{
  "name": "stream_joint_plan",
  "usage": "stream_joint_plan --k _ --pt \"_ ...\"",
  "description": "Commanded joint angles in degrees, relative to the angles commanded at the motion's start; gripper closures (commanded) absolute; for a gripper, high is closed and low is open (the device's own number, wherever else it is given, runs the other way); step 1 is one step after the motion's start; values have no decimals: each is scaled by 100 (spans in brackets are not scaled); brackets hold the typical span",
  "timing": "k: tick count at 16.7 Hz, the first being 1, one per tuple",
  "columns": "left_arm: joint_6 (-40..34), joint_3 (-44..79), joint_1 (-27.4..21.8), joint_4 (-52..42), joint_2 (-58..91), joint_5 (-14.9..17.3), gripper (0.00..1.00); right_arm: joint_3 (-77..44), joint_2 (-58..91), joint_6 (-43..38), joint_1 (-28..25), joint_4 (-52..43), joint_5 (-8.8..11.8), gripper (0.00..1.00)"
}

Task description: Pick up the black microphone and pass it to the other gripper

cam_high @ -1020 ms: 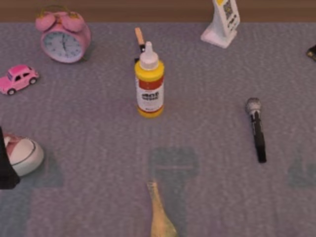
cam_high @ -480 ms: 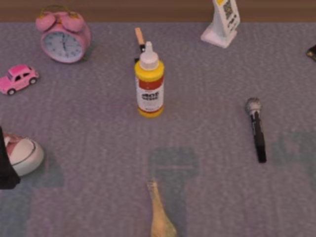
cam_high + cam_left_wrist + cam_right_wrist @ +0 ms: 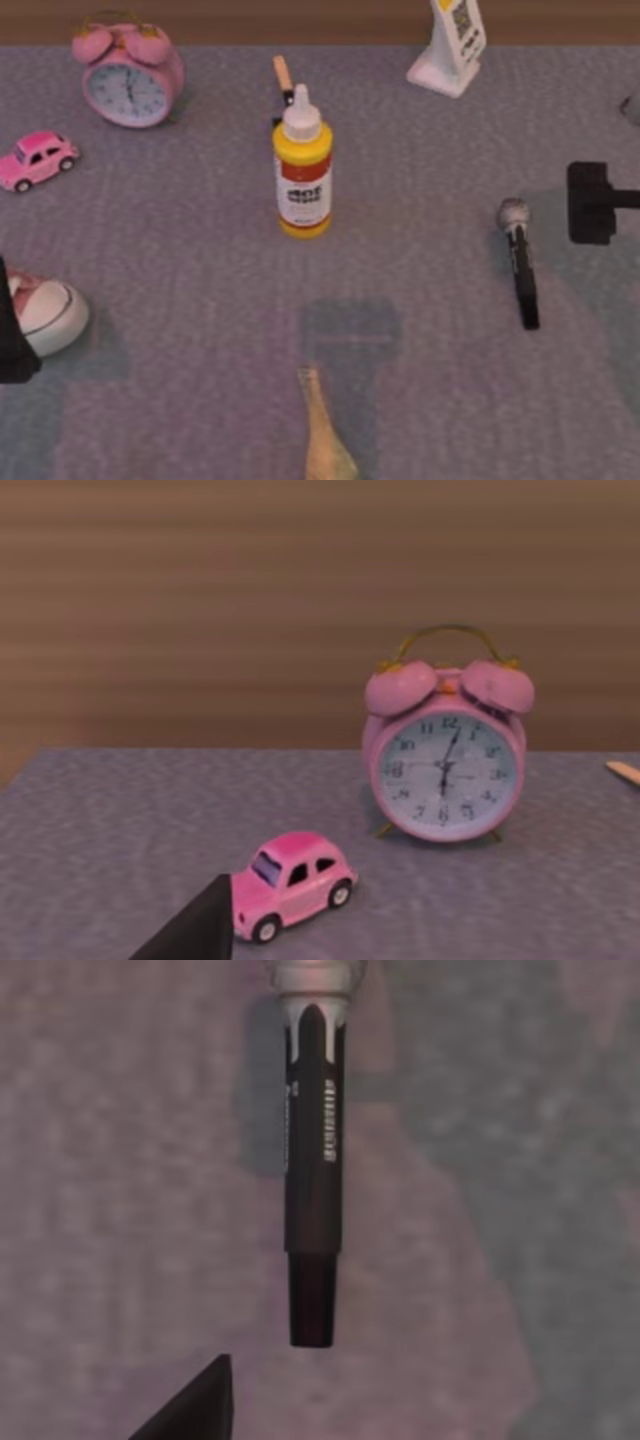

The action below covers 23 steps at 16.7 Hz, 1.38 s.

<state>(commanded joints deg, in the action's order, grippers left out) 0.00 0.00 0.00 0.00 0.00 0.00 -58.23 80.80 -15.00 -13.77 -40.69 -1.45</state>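
The black microphone (image 3: 521,272) lies flat on the grey cloth at the right, its silver mesh head (image 3: 514,213) pointing to the far side. My right arm (image 3: 592,203) reaches in from the right edge, just right of the head and not touching it. In the right wrist view the microphone (image 3: 312,1210) lies ahead of my right gripper (image 3: 320,1430), which is open and empty, with one dark fingertip (image 3: 205,1405) showing. My left arm (image 3: 12,330) is parked at the left edge; its gripper (image 3: 320,950) is open, with one finger (image 3: 200,930) showing.
A yellow bottle (image 3: 303,170) stands mid-table with a small orange-and-black tool (image 3: 284,80) behind it. A pink alarm clock (image 3: 128,72), a pink toy car (image 3: 38,158) and a shoe (image 3: 48,312) sit at the left. A white stand (image 3: 450,45) is at the back; a tan object (image 3: 325,440) is at the front.
My right arm has come into the top view from the right edge, and its shadow has spread toward the microphone. The microphone and the left arm have not moved.
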Motion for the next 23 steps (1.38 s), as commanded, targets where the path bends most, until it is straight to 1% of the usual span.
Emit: stream_joint_plan --k 3,6,9,11,17,19,23 --pt "0 0 0 0 0 0 0 -1055 1482 -267 -251 -715 -21 0" --pt "0 0 0 0 0 0 0 -1910 2539 -476 -448 -1239 -35 0" --pt "0 0 0 0 0 0 0 -2453 3130 -605 -566 -1531 -45 0" --pt "0 0 0 0 0 0 0 -2591 3271 -636 -594 -1599 -49 0" --pt "0 0 0 0 0 0 0 -2527 3313 -623 -569 -1495 -47 0" --pt "0 0 0 0 0 0 0 -2380 3495 -615 -571 -1179 -49 0" --pt "0 0 0 0 0 0 0 -1964 4028 -612 -559 -176 -52 0"
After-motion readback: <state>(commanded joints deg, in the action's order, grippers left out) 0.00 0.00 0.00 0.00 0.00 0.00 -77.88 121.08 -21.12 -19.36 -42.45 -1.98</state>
